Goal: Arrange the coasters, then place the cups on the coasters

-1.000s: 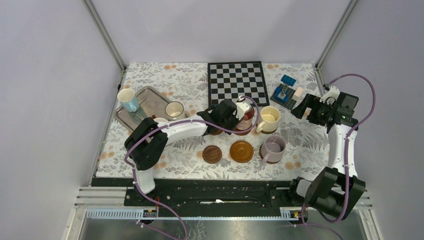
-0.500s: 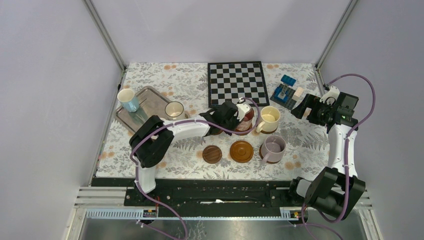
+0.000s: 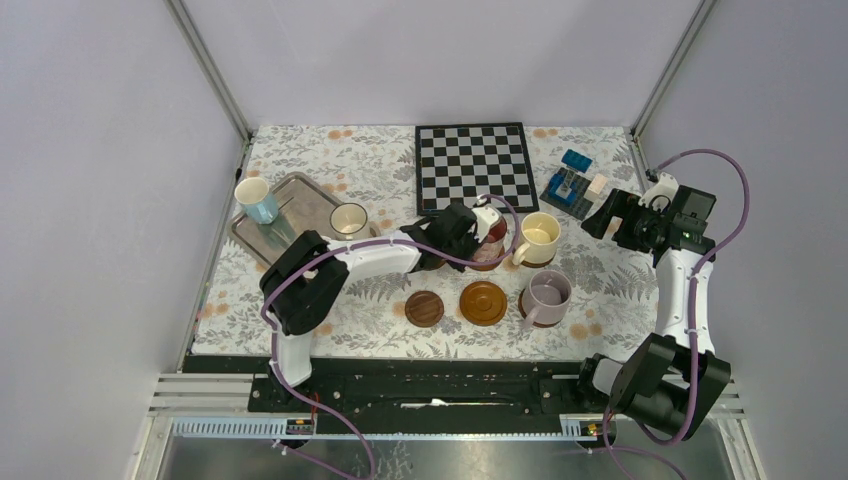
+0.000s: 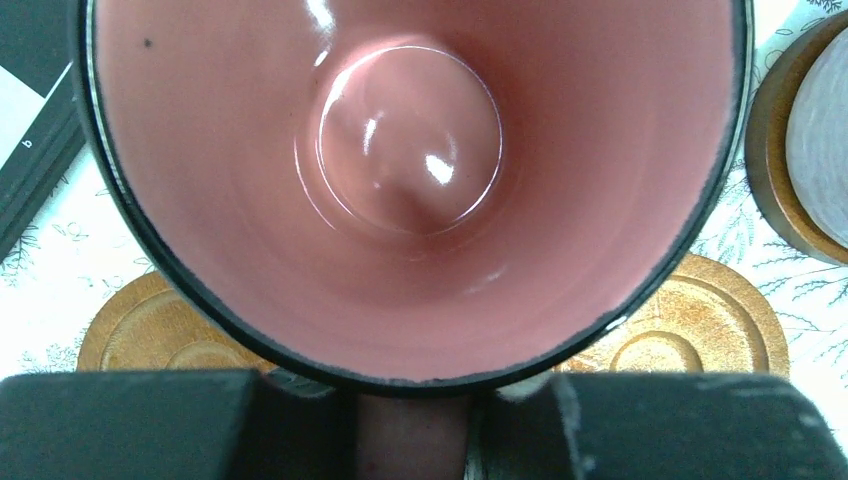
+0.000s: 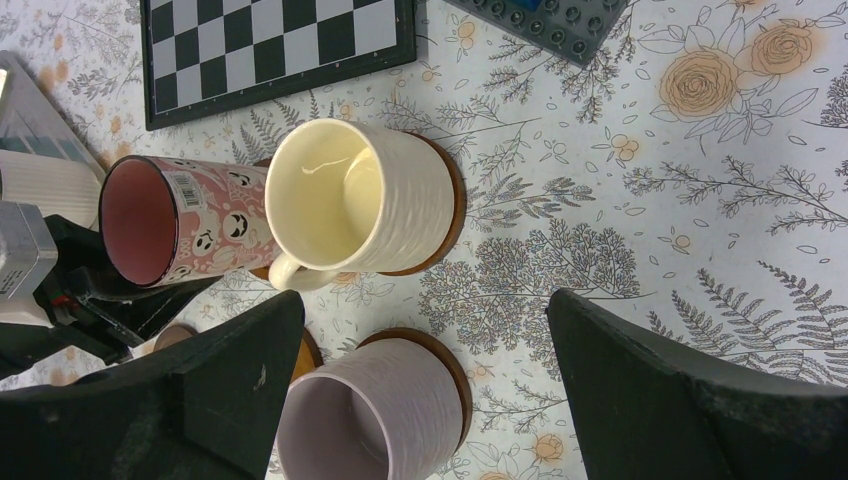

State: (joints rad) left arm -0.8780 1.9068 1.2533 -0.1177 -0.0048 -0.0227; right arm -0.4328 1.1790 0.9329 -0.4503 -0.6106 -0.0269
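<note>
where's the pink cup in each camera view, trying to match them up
Top external: pink cup mid-table, just left of the cream-yellow cup, on the near side of the chessboard.
Left wrist: pink cup fills nearly the whole frame, seen from above; chessboard edge at upper left.
Right wrist: pink cup at left; chessboard along the top.
Shared landmark: the chessboard.

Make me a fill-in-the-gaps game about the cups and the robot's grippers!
1. The left gripper is shut on the ___ cup.
2. The cream-yellow cup stands on a round wooden ___.
3. The right gripper is ___ and holds nothing.
Missing words: pink, coaster, open.
</note>
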